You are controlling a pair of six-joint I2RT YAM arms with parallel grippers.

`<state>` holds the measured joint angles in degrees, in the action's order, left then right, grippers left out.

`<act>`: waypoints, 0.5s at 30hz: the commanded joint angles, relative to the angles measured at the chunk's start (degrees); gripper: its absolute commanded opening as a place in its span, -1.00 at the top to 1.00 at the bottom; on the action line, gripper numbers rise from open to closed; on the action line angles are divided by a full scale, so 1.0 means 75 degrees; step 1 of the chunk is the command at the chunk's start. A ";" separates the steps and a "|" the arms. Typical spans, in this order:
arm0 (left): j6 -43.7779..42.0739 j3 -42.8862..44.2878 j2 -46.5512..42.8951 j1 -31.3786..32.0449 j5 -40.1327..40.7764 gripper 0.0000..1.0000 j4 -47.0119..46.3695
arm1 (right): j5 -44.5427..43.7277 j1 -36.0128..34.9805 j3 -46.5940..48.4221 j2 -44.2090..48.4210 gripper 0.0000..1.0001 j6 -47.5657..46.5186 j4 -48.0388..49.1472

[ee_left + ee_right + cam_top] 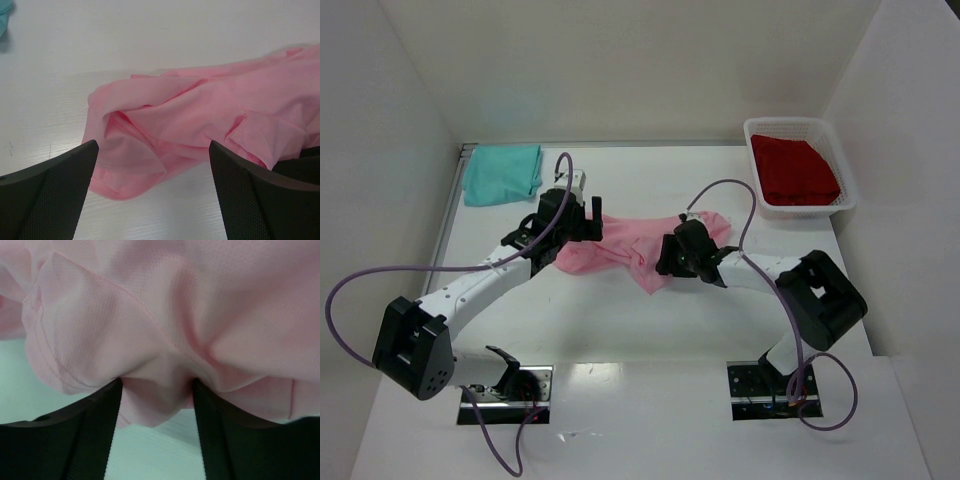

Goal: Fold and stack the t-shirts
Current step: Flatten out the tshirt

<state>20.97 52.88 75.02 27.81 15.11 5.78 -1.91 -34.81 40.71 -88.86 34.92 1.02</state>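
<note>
The light pink t-shirt (620, 250) lies crumpled at the table's middle. My left gripper (586, 224) is open and empty at the shirt's left end; in the left wrist view its jaws (153, 150) stand wide apart just short of the pink cloth (200, 115). My right gripper (672, 256) sits on the shirt's right part, its jaws (157, 385) closing on a bunched fold of pink cloth (150, 305). The teal t-shirt (502, 172) lies folded at the back left. The red t-shirt (795, 170) lies in a basket at the back right.
A white mesh basket (798, 121) holds the red shirt by the right wall. White walls enclose the table on the left, back and right. A corner of the teal shirt (4, 15) shows in the left wrist view. Purple cables loop from both arms.
</note>
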 commanded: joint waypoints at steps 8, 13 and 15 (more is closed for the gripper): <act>-0.0113 0.0004 0.0016 0.0018 0.0000 -0.98 -0.0279 | -0.1021 -0.0082 0.0654 -0.0200 0.89 0.0195 0.0064; -0.0183 0.0004 0.0016 0.0018 0.0000 -0.98 -0.0279 | -0.1175 -0.0082 0.0958 0.0668 0.97 0.0126 -0.0217; -0.0183 0.0004 0.0016 0.0018 0.0000 -0.98 -0.0279 | -0.1175 -0.0082 0.1262 0.0809 0.97 -0.0014 -0.0288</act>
<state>20.93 52.88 75.02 27.81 15.11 5.76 -7.55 -35.11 44.53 -86.50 35.73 -1.08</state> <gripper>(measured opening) 0.990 0.021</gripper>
